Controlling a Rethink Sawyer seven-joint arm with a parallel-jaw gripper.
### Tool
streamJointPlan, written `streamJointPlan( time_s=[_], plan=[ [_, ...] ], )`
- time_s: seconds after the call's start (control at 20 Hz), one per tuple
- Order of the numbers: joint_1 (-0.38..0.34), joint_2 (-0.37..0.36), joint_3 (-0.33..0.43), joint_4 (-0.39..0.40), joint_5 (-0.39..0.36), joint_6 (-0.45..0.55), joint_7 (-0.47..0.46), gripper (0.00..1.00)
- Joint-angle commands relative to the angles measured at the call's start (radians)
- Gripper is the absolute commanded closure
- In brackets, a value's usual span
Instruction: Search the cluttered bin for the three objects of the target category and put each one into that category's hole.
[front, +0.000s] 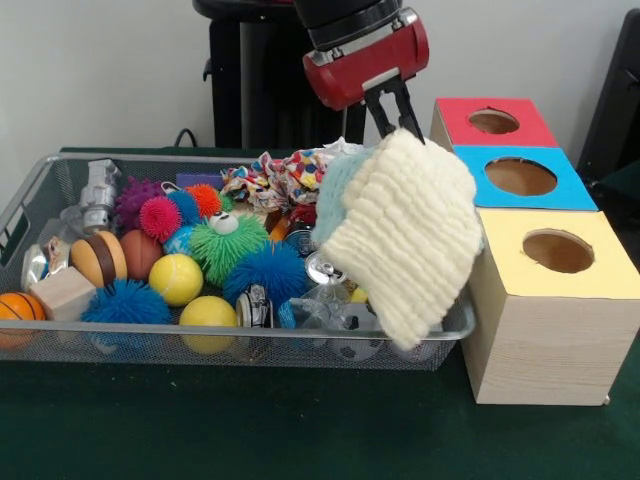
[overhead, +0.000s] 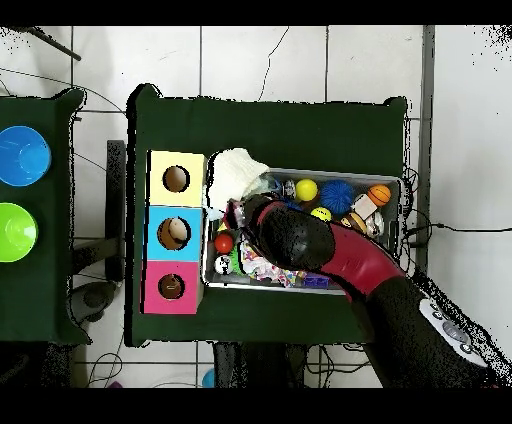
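My gripper (front: 396, 115) is shut on the top edge of a cream knitted cloth (front: 405, 235), which hangs over the right end of the silver wire-mesh bin (front: 250, 345). In the overhead view the cloth (overhead: 232, 172) lies at the bin's left end, next to the boxes, with the arm (overhead: 300, 240) above the bin (overhead: 402, 215). The bin holds several balls, spiky toys and patterned cloth. Three wooden boxes stand beside it, with a red top (front: 492, 122), a blue top (front: 522, 178) and a yellow top (front: 555, 252), each with a round hole.
A side table in the overhead view carries a blue bowl (overhead: 22, 155) and a green bowl (overhead: 14, 231). The blue box's hole (overhead: 174, 232) shows something pale inside. A dark green cloth (front: 300, 430) covers the table.
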Motion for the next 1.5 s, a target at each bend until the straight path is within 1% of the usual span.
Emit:
streamJointPlan(
  time_s=[0.05,0.15,0.3,0.5,0.65,0.85,1.15,1.35,1.5],
  plan=[
    [0.048,-0.029,-0.098,-0.089,-0.047,0.194,0.108,1.0],
    [0.044,-0.028,-0.12,-0.103,-0.076,0.212,0.083,1.0],
    [0.04,-0.034,-0.146,-0.131,-0.111,0.267,0.055,1.0],
    [0.047,-0.028,-0.168,-0.176,-0.154,0.32,0.046,1.0],
    [0.051,-0.029,-0.18,-0.194,-0.196,0.341,0.036,1.0],
    [0.088,-0.034,-0.234,-0.248,-0.299,0.395,0.029,1.0],
    [0.142,-0.035,-0.31,-0.327,-0.443,0.448,0.039,1.0],
    [0.159,-0.043,-0.327,-0.364,-0.502,0.482,0.02,1.0],
    [0.183,-0.049,-0.353,-0.403,-0.563,0.532,0.006,1.0]
  ],
)
